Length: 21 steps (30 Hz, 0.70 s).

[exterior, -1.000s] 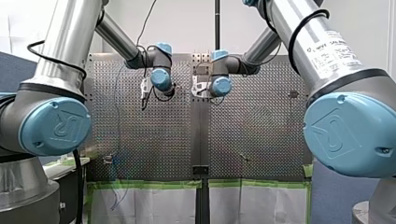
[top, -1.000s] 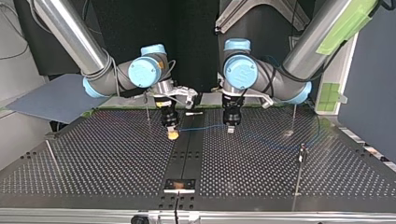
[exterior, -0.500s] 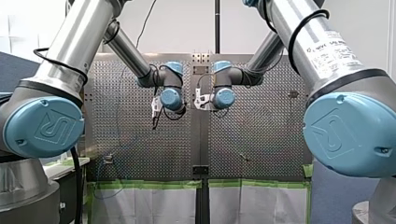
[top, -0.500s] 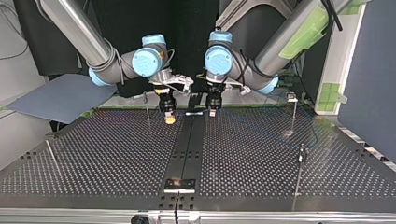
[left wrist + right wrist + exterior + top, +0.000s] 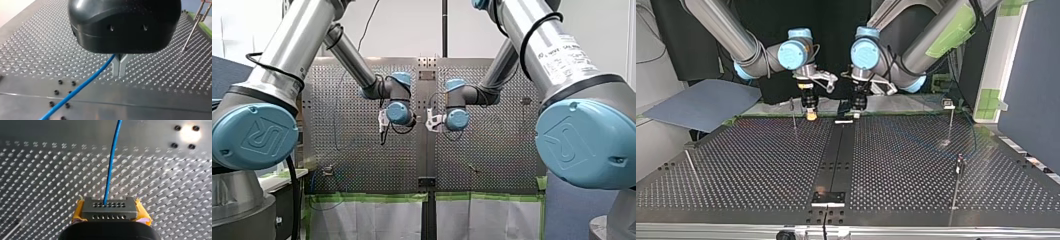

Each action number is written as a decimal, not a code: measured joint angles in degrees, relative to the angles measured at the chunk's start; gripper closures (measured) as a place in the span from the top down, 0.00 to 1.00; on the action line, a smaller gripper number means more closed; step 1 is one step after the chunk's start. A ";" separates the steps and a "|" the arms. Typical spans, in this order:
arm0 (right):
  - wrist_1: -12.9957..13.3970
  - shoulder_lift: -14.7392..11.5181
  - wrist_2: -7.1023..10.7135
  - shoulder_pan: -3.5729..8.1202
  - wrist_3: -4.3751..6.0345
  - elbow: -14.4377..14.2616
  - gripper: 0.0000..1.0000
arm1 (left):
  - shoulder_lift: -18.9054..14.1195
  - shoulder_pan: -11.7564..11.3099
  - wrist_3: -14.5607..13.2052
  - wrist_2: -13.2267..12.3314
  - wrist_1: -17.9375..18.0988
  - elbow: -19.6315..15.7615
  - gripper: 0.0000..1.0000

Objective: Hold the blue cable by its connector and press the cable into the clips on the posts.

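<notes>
The grey connector (image 5: 109,211), with rows of small holes, sits between the yellow pads of my right gripper (image 5: 110,209), which is shut on it. The blue cable (image 5: 110,167) leaves the connector's face and runs off over the perforated table (image 5: 45,175). My left gripper (image 5: 119,74) has its metal fingers (image 5: 116,67) pressed together, with the blue cable (image 5: 82,86) coming out from between them and trailing past the wrist. In the top view my right gripper (image 5: 810,115) and my left gripper (image 5: 857,113) hang close together at the table's far edge, either side of the black centre strip (image 5: 836,160).
Thin posts stand on the table: one (image 5: 794,116) beside my right gripper, two (image 5: 950,119) (image 5: 958,172) at the top view's right, one leaning (image 5: 692,169) at its left. Another post (image 5: 192,33) slants beside my left gripper. A small bracket (image 5: 828,198) sits on the strip's near end.
Both arms have pulled back toward the far edge in the top view and drawn closer together. The stretch of cable between the two grippers has become shorter. Both grips are unchanged.
</notes>
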<state>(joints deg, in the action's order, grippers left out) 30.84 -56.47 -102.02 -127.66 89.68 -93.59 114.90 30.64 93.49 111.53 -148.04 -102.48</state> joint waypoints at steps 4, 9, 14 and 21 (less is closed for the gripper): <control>2.18 0.35 -0.19 0.75 0.17 -2.18 0.00 | 1.95 0.89 0.22 0.01 1.62 -0.24 0.00; 4.97 2.31 -0.19 1.58 0.19 -4.95 0.00 | 4.65 1.73 1.36 -0.13 4.19 -0.25 0.00; 7.68 4.95 -0.37 2.05 0.11 -7.68 0.00 | 7.33 2.30 1.82 -0.32 6.56 -0.28 0.00; 11.15 9.10 -2.36 2.49 -0.09 -11.72 0.00 | 11.19 3.73 1.88 0.21 7.63 -0.27 0.00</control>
<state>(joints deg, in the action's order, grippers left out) 41.99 -47.37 -104.38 -125.17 89.59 -105.32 126.09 34.37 95.37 111.74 -140.41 -102.75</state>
